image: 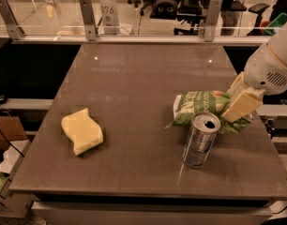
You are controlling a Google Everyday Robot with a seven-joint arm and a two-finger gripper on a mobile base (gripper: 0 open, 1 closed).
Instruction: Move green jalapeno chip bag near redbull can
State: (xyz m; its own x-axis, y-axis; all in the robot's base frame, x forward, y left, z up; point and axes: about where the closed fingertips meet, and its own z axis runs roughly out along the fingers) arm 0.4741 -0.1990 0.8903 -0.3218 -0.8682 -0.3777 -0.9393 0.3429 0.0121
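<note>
Right of centre in the frame, the green jalapeno chip bag [198, 108] lies crumpled with its white-printed face up, low over the table [134, 78]; whether its underside touches the surface cannot be told. Just in front of it, toward the lower edge of the frame, stands the redbull can [200, 140], upright, its open pull-tab top overlapping the bag's lower edge in this view. The gripper [231, 112] is at the bag's right end, its pale fingers [242, 106] opening at that end of the bag, with a bit of green showing under them. The white arm [271, 63] runs from there up to the right edge of the frame. Well apart, in the lower left of the tabletop, a wavy yellow sponge [82, 131] lies flat. Along the top of the frame a metal rail [134, 39] with upright posts borders the table's far edge.
</note>
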